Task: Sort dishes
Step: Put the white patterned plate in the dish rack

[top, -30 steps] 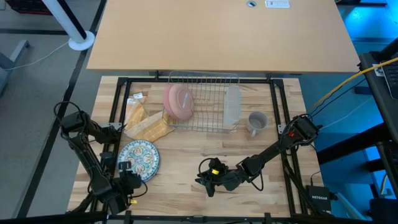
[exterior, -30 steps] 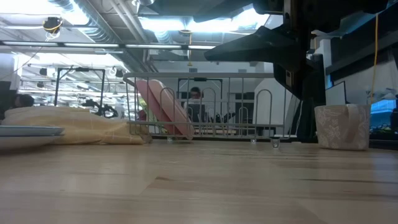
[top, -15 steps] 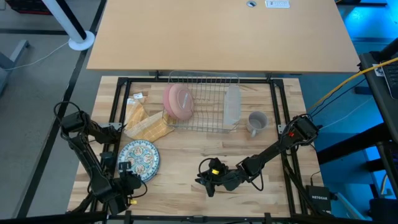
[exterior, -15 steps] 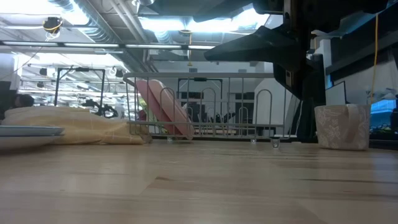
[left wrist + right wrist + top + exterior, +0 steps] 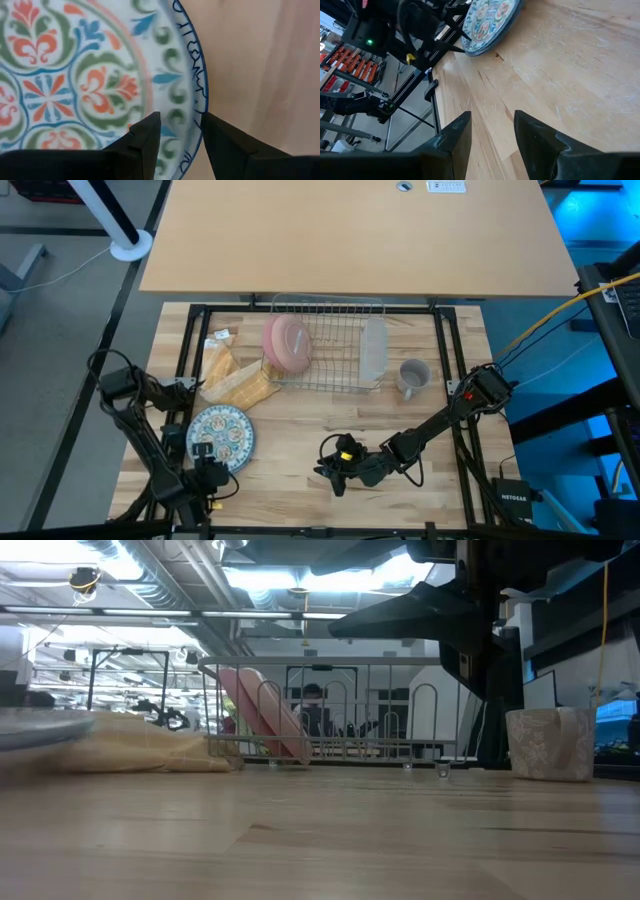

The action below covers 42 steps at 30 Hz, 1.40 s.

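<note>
At the near left corner of the table (image 5: 330, 430) my left gripper (image 5: 179, 131) stands part open astride the rim of the patterned plate (image 5: 222, 434), one finger over and one under, its edge lifted. I judge the plate stiff, glazed, slippery and breakable; the rim is the only sensible hold. My right gripper (image 5: 331, 470) waits open and empty over bare wood near the front. Pink plates (image 5: 287, 343) stand in the rack (image 5: 330, 308), the mug (image 5: 412, 375) beside it. I can read NETGEAR on the black box at the near right.

L gripper (image 5: 204, 459) at patterned plate (image 5: 222, 434) rim
</note>
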Motion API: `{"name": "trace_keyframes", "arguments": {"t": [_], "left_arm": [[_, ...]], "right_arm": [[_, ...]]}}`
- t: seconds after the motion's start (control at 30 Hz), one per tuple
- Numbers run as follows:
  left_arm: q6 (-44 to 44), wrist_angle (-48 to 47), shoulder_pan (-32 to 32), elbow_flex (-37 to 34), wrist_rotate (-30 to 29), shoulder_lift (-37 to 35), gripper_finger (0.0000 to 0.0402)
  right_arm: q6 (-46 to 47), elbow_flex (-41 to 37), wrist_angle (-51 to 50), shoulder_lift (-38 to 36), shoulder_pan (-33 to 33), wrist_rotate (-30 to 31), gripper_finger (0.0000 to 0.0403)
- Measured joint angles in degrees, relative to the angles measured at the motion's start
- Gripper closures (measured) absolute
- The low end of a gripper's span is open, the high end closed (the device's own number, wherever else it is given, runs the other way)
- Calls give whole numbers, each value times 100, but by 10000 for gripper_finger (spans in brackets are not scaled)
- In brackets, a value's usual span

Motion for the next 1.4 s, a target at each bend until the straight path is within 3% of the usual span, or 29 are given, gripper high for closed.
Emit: {"name": "trace_keyframes", "arguments": {"t": [0.73,1.1,1.4], "left_arm": [[-1178,-1661,2,5,-254,14,265],[-1251,-1838,8,11,-417,10,265],[-956,-1829,8,101,-421,-1,265]], "right_arm": [[0,0,1,0,0,0,249],[0,0,1,0,0,13,249],[-756,171,463,0,-69,958,249]]}}
